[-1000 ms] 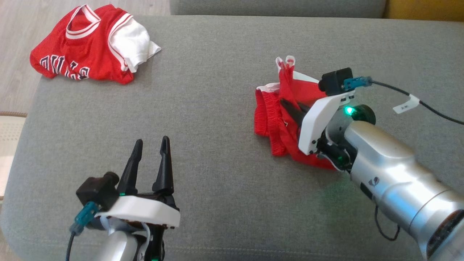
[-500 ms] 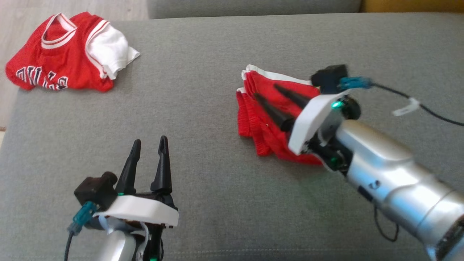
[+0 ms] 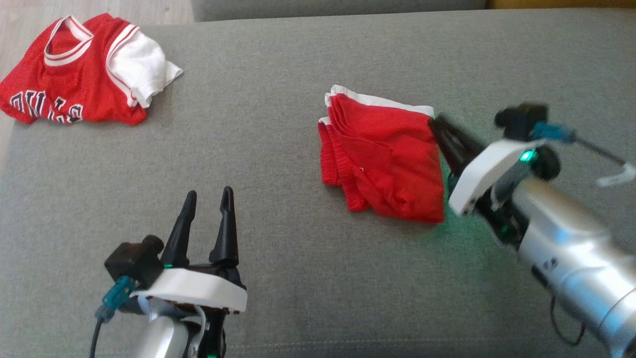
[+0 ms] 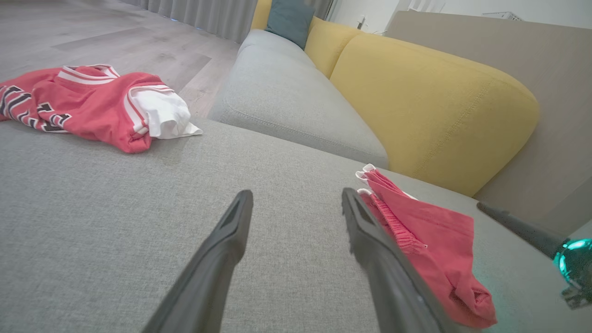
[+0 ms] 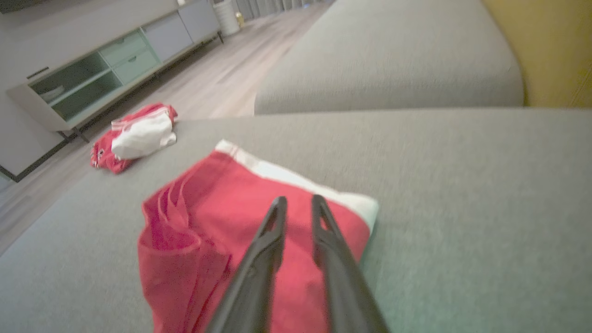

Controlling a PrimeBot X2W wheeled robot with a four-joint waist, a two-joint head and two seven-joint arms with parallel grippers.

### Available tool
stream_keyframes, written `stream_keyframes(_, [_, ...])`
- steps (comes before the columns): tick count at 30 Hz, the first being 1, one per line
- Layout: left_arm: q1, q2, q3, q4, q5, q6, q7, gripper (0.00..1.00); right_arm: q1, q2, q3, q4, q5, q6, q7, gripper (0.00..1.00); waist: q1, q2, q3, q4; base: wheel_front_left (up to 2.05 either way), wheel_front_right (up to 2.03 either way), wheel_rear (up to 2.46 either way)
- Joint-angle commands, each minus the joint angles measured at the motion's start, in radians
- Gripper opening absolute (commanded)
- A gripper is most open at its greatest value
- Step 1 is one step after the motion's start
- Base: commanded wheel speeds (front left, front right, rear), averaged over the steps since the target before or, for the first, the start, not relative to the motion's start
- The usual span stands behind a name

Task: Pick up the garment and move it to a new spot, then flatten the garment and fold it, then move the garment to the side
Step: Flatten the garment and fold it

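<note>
Red shorts [image 3: 387, 159] lie right of the middle of the grey sofa cushion [image 3: 298, 258], doubled into a compact packet: white trim along the far side, elastic waistband toward the left edge. Judged from that, folding is not finished and the loose waistband side still needs neatening before you move the garment to the side. Right gripper [image 3: 436, 123] sits just at the packet's right side, low over the cushion. In the right wrist view its fingers [image 5: 273, 231] stand a narrow slot apart with nothing between them, so it holds no cloth. The head view is blurred there, so you cannot tell whether the tips touch the fabric. Left gripper [image 3: 209, 193] is spread wide and empty, near the cushion's near edge and well apart from the shorts. A red and white jersey [image 3: 74, 74] is bunched at the far left corner. Next move, as I read it: open the right fingers wider, take the right side through every layer, close firmly, then go on folding and neatening the packet where it lies. Loose layers at the waistband are the likely weak point.
</note>
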Motion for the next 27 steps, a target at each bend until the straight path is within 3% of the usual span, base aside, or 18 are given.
stream_keyframes(1, [-0.044,0.003,0.026,-0.035,0.013,-0.001,-0.011,1.0,0.016,0.014,0.004,-0.008,-0.007,-0.001,0.003,0.0,0.0,-0.0001,0.005,0.006,0.0,0.0,0.0])
stream_keyframes(14, [-0.067,0.005,0.022,-0.031,0.012,-0.001,-0.009,1.0,0.051,0.113,0.08,0.063,-0.005,-0.001,0.043,0.0,0.0,-0.0001,0.037,0.066,0.0,0.0,0.0])
stream_keyframes(27, [-0.065,0.005,0.025,-0.036,0.011,0.003,-0.011,1.0,0.04,0.14,0.164,-0.037,0.003,-0.001,0.024,0.0,0.0,-0.0001,0.038,0.088,0.0,0.0,0.0])
